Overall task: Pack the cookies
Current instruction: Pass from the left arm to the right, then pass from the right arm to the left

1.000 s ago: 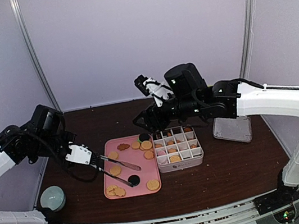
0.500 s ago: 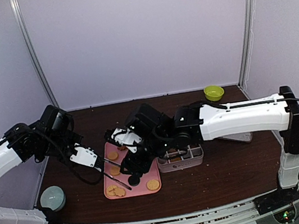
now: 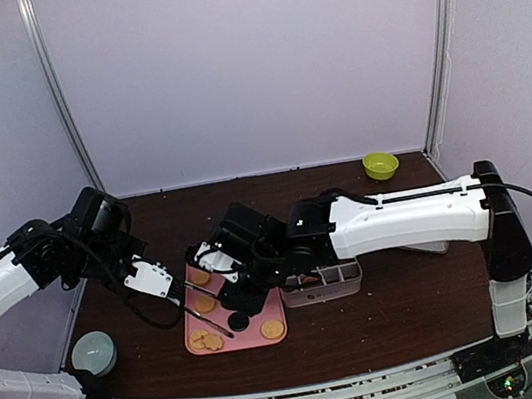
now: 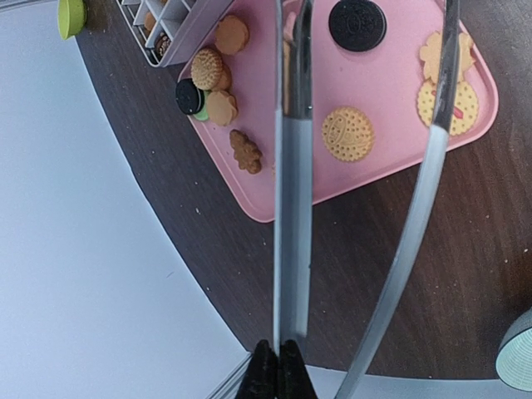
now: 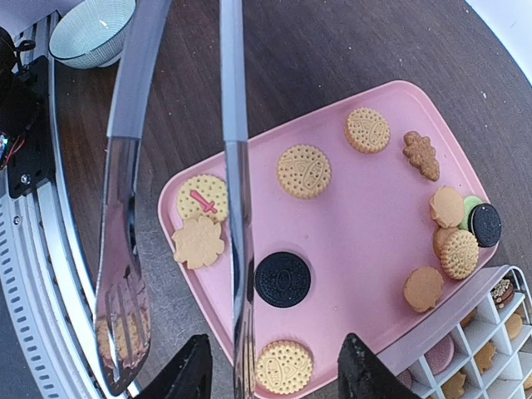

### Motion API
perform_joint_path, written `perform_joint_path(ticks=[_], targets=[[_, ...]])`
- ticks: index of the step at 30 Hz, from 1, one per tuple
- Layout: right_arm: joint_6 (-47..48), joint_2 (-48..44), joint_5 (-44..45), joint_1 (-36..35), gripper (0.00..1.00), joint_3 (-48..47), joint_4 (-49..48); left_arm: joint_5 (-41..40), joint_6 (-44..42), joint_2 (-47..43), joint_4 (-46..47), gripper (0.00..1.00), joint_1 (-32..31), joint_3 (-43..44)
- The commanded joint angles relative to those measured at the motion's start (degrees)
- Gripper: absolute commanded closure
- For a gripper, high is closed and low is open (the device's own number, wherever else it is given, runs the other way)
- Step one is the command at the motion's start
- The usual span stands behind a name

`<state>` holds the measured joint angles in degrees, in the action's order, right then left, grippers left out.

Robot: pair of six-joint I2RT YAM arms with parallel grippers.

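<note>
Tray: a pink tray (image 5: pixel 366 216) sits left of the middle of the dark tabletop (image 3: pixel 405 309). Its right edge is just beside a white divided box (image 3: pixel 333 288).
Cookies: most of the cookies (image 5: pixel 303 170) lie flat and loose on the tray. A cluster sits at its far right corner and several lie along its near edge. A dark cookie (image 5: pixel 283 278) lies in the near half, and more cookies sit in the box's compartments.
Open room: bare wood shows along the tabletop's near edge and toward its near right corner. A pale bowl (image 3: pixel 93 351) stands at the near left corner and a green bowl (image 3: pixel 379 164) at the far right corner.
Writing: the dark cookie carries embossed marks too small to read. One yellow round (image 5: pixel 202 198) bears a red mark.
Pointing: the round ones have no long axis. The brown leaf-shaped cookie (image 5: pixel 421 155) lies lengthwise along the tray's far edge.
Tongs: metal tongs (image 4: pixel 293 208) slant from the tray's left edge toward its near right, arms apart.
Grip, left: the left hand (image 4: pixel 278 370) has its fingers pressed together on the tongs' handle end.
Grip, right: the right hand (image 5: pixel 276 353) is spread and grips nothing, above the tray's near right part by the tongs' tips.
</note>
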<state>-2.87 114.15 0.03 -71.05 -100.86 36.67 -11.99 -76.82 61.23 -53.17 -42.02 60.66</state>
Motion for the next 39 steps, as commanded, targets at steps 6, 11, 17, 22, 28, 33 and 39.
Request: perform_joint_path(ticks=[6, 11, 17, 22, 28, 33, 39], targets=[[0.1, 3.4, 2.2, -0.5, 0.61, -3.6, 1.7, -0.5, 0.6, -1.6, 2.3, 1.00, -0.6, 2.0], [-0.4, 6.0, 4.9, -0.6, 0.82, -6.5, 2.2, -0.7, 0.8, -1.5, 2.3, 1.00, -0.9, 2.7], [-2.1, 5.2, 12.6, -0.6, 1.00, -5.5, 0.7, -1.1, 1.6, -1.7, 3.6, 1.00, -0.9, 3.9], [-3.5, 0.8, 18.8, -0.2, 1.00, -0.9, -5.6, -0.4, 3.0, -3.7, 7.9, 0.09, -0.9, 3.2], [-5.6, -4.1, 26.3, 0.3, 1.00, 2.4, -15.6, 4.4, 7.9, -8.4, 12.7, 0.02, -0.9, 3.6], [-6.6, -8.9, 27.6, 2.0, 1.00, 4.8, -21.9, 9.5, 18.7, -13.1, 13.5, 0.02, -0.9, 4.7], [-7.6, -13.8, 25.9, 3.3, 1.00, 7.6, -27.7, 16.7, 35.8, -16.9, 11.2, 0.02, -0.7, 3.4]])
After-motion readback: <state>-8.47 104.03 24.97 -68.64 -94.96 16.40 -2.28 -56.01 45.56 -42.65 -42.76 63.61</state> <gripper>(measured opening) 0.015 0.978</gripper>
